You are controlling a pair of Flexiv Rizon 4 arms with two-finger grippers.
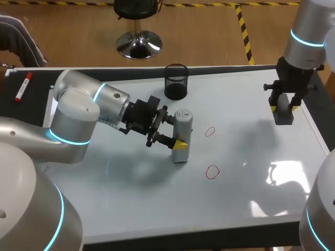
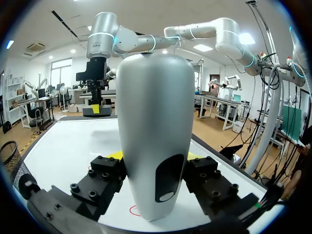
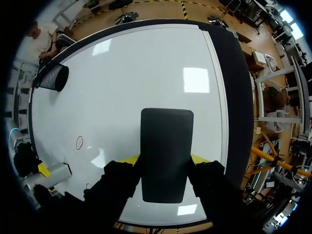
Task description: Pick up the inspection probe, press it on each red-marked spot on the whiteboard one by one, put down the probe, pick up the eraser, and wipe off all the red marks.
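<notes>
Head view: my left tool point(image 1: 175, 132) is clamped on the probe point(image 1: 182, 135), one finger on each side of its grey body. The probe is held upright near the middle of the whiteboard point(image 1: 235, 198); I cannot tell whether its lower end touches the surface. Two red marks lie to its right, the far mark point(image 1: 210, 131) near it and the near mark point(image 1: 212, 172) a little further off. A black mesh cup point(image 1: 176, 81) stands by the far edge, behind the probe. A red marker point(image 1: 22, 87) lies on the dark tabletop point(image 1: 31, 107) off the whiteboard's left end.

Left wrist view has the probe point(image 2: 155, 131) filling the gap of the left tool point(image 2: 155, 157), with a red arc point(image 2: 134, 210) on the whiteboard just beside its base.

My right tool point(image 1: 283, 108) sits at the whiteboard's far right corner, closed on the eraser point(image 1: 283, 112), well apart from the marks. Right wrist view confirms it: the eraser point(image 3: 166, 153) is gripped from both sides by the right tool point(image 3: 165, 158), flat face toward the whiteboard. It is held clear of the surface.
</notes>
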